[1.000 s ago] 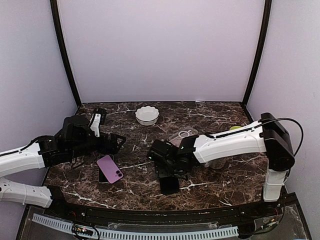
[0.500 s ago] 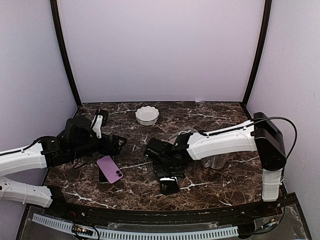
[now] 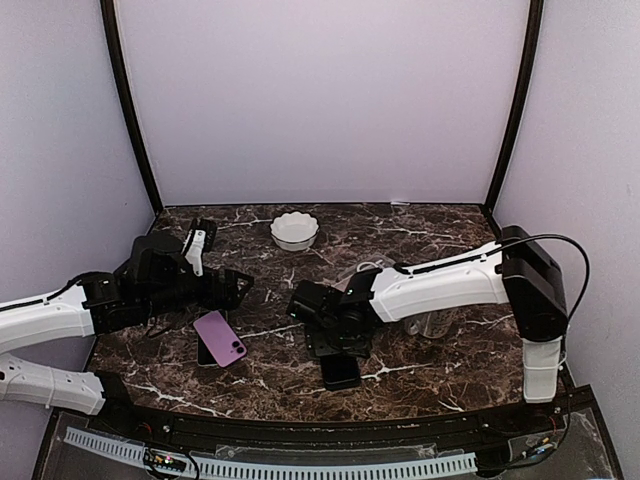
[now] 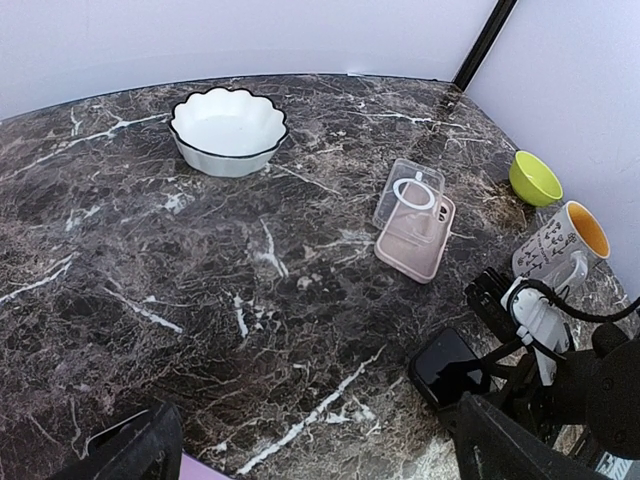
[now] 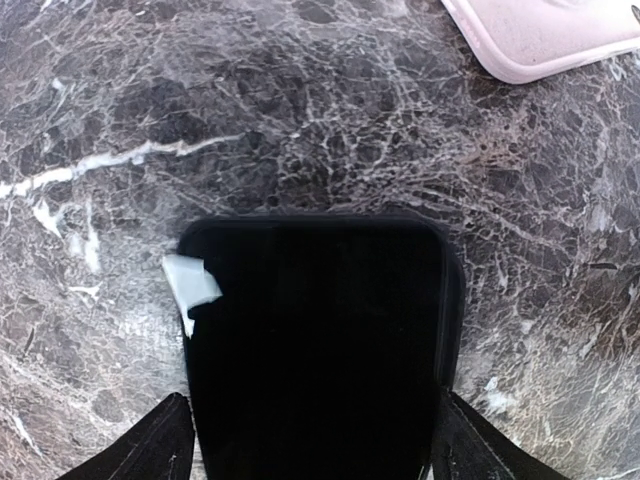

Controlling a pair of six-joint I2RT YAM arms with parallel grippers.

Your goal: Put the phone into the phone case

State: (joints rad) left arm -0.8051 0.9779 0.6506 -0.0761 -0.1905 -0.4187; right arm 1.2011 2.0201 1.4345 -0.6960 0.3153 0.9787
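- Phone (image 5: 315, 330), black, lies flat by the middle of the table's (image 3: 265, 392) near edge; the pink case (image 4: 410, 250) sits further back, rightward.
- Right gripper (image 5: 315, 432) spreads wide astride it: best to close squarely and low on the long sides, so it cannot tilt.
- Left gripper (image 4: 325, 445) gapes wide, empty, free to steady the case.

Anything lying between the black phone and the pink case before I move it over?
Nothing visible: only bare dark marble tabletop separates the black rectangular phone from the pink rectangular phone case.
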